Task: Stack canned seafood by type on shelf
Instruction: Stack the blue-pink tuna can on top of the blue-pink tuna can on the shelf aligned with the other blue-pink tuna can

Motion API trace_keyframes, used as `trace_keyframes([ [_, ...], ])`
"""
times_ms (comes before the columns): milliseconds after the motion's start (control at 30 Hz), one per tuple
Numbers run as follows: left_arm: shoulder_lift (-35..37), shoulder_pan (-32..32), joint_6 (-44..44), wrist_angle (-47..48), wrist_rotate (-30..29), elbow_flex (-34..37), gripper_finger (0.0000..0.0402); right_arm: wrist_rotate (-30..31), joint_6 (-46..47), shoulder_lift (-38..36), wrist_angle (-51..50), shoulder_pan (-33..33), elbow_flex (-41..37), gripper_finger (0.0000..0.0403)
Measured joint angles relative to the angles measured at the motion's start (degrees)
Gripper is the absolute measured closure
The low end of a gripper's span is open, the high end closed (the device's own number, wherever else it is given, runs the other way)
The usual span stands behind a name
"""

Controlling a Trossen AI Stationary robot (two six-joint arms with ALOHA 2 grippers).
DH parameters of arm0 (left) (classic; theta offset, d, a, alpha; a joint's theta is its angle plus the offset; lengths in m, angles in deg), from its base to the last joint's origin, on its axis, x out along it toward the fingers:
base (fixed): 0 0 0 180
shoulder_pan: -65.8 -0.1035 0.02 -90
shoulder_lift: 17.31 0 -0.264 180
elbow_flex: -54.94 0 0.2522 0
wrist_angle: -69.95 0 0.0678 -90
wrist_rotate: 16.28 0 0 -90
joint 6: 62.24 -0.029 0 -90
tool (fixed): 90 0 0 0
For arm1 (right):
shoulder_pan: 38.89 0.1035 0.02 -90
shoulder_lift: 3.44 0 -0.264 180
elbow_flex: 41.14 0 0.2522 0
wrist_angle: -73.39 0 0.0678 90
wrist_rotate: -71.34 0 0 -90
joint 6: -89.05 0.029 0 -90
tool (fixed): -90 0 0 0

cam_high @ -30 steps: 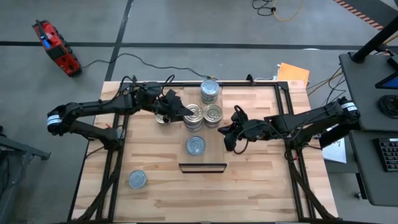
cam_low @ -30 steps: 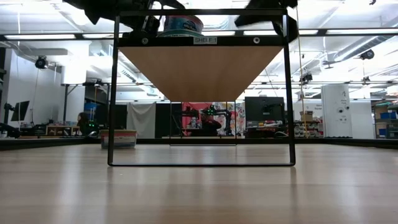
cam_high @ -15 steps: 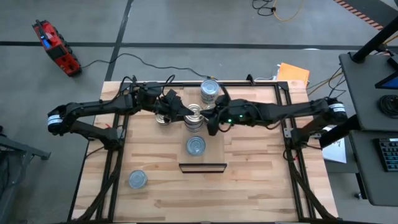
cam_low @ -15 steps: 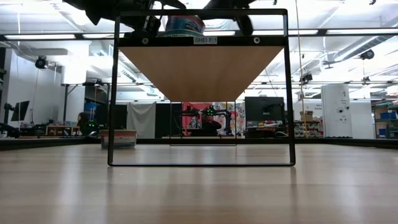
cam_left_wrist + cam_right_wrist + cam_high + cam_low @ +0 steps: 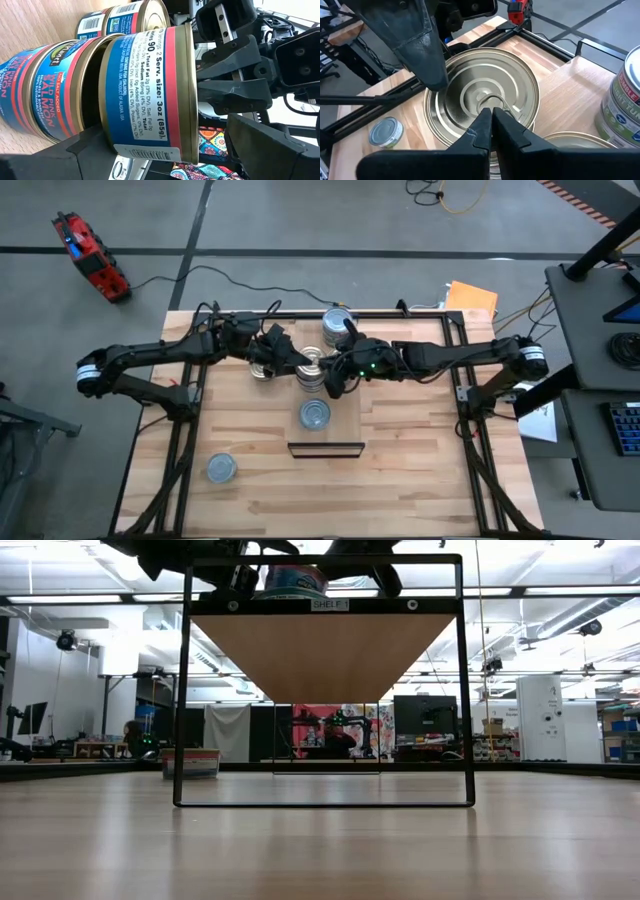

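The shelf (image 5: 345,432) is a pale raised plank on a black frame (image 5: 325,650). On it stands a stack of blue-and-red salmon tins (image 5: 312,380). The stack's top tin (image 5: 145,95) has a gold ringed lid (image 5: 470,95). My left gripper (image 5: 303,363) reaches in from the table's left and is shut on that top tin. My right gripper (image 5: 491,117) comes from the right, shut, with its tips over the middle of the lid. In the low view only the tins' sides (image 5: 295,580) show above the shelf edge. My left gripper has the top tin's side wall (image 5: 125,145) between its two fingers (image 5: 422,55), one on either side. The fingers come in about level from the table's left. The tin is held tilted over the salmon tin under it (image 5: 45,95). My right gripper sets its shut fingertips (image 5: 485,125) on the lid's middle (image 5: 487,97), slanting down from the table's right. The left wrist view shows its fingers (image 5: 220,102) up against the lid.
Two pale-labelled tins (image 5: 338,328) are stacked at the shelf's far end. A single grey-topped tin (image 5: 315,415) stands nearer on it. A gold lid (image 5: 570,145) shows beside the held stack. One tin (image 5: 262,370) sits left of the shelf, and another (image 5: 221,469) at the table's near left.
My right gripper has swung from the shelf's right side toward the left and far side. It has risen, rolled a little, and come over the salmon stack, shut all the while. The tins stand as before.
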Motion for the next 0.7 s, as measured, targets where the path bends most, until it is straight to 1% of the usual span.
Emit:
trace_keyframes([
  [100,-0.02,-0.21,0.28,0.07,1.4,0.0,0.0061,0.0,-0.02,-0.11,-0.99,0.0,0.07,0.0394],
  [400,0.06,-0.37,1.02,0.21,0.95,0.0,0.0061,-0.14,-0.11,-0.17,-1.33,0.0,0.07,0.0394],
  [500,0.11,-0.36,-0.34,0.31,0.11,0.0,0.0061,-0.16,-0.17,-0.17,-1.41,0.0,0.07,0.0394],
  [700,0.13,-0.44,-4.31,0.31,0.68,-0.02,0.0061,-0.28,-0.43,-0.17,-1.54,0.02,0.04,0.0394],
])
